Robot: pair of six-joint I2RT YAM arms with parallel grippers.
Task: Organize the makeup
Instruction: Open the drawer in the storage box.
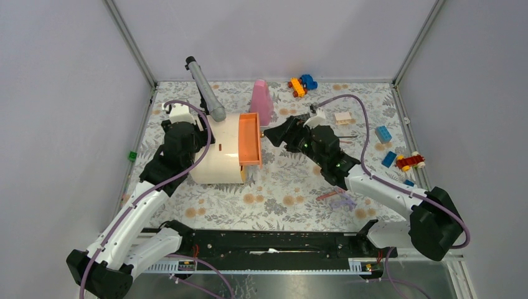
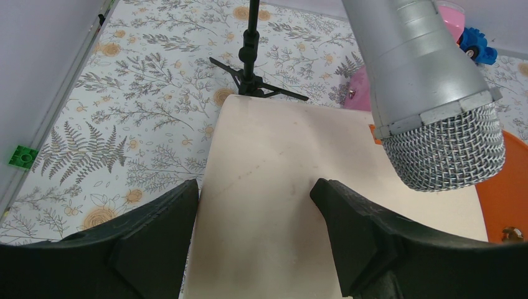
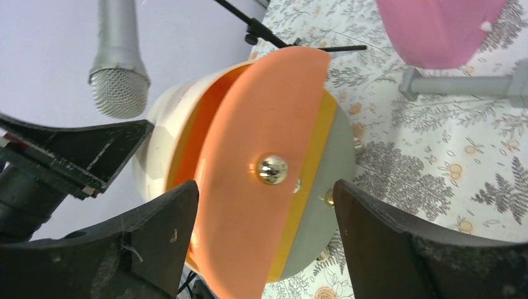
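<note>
A cream drawer box (image 1: 215,163) lies mid-table with its orange drawer (image 1: 250,138) pulled out to the right. My right gripper (image 1: 269,134) hovers open just off that drawer's front. In the right wrist view the drawer's brass knob (image 3: 272,168) sits ahead, between the spread fingers of the right gripper (image 3: 264,187), untouched. My left gripper (image 1: 198,132) is at the box's left end; its jaws (image 2: 255,184) stand apart over the cream top (image 2: 280,156), pinching nothing visible. Makeup lies to the right: a pale square compact (image 1: 342,116), a thin brush (image 1: 344,137), a pink stick (image 1: 326,196), a pale tube (image 1: 342,201).
A silver microphone (image 1: 205,90) on a black stand leans over the box's far side. A tall pink cone bottle (image 1: 261,101) stands behind the drawer. Toy bricks lie at the back (image 1: 301,84) and right (image 1: 383,132), (image 1: 411,162); a green brick (image 1: 132,156) is at the left wall.
</note>
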